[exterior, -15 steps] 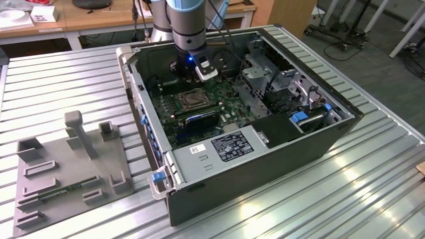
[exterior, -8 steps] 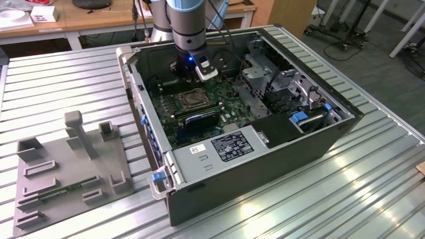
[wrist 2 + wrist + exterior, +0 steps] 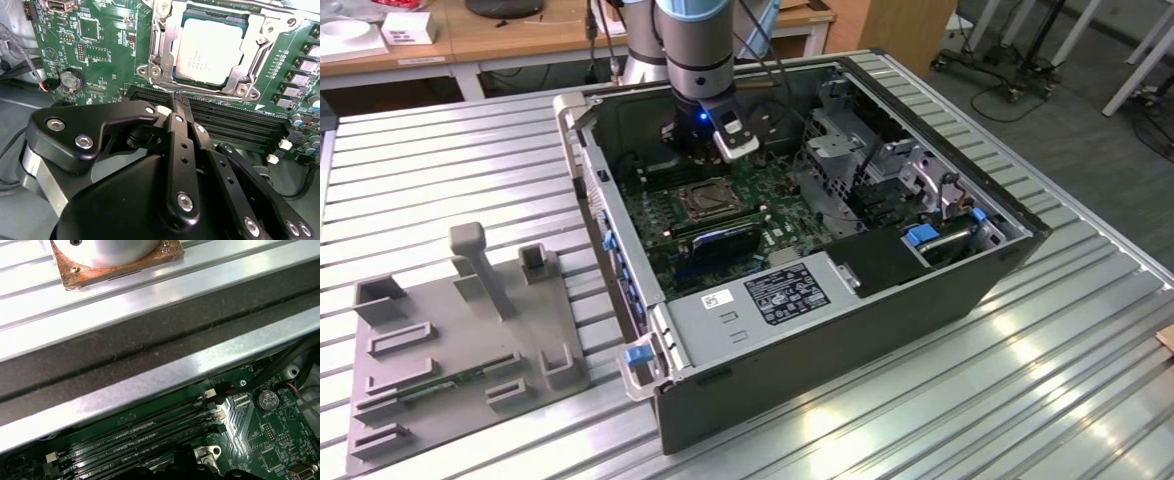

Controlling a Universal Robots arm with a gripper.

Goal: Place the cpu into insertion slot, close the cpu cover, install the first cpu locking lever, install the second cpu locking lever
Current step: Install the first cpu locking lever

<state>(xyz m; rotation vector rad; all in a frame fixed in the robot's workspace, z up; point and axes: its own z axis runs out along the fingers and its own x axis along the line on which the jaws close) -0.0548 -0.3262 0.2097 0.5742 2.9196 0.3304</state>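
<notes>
Hanging inside the open computer case [image 3: 854, 300], the gripper [image 3: 178, 101] has its 2 black fingers [image 3: 181, 150] pressed together with nothing between them, tips just over the black memory slots [image 3: 235, 122] beside the insertion slot [image 3: 159, 70]. The cpu [image 3: 212, 50] lies flat in that slot, and the cpu cover [image 3: 252, 52] is down around it (its frame borders the chip's silver top). In the exterior view the socket [image 3: 707, 200] sits on the green motherboard [image 3: 774, 190], just below the arm. A grey fixture plate [image 3: 454, 350] rests on the ribbed table [image 3: 1067, 380] at the exterior view's left.
</notes>
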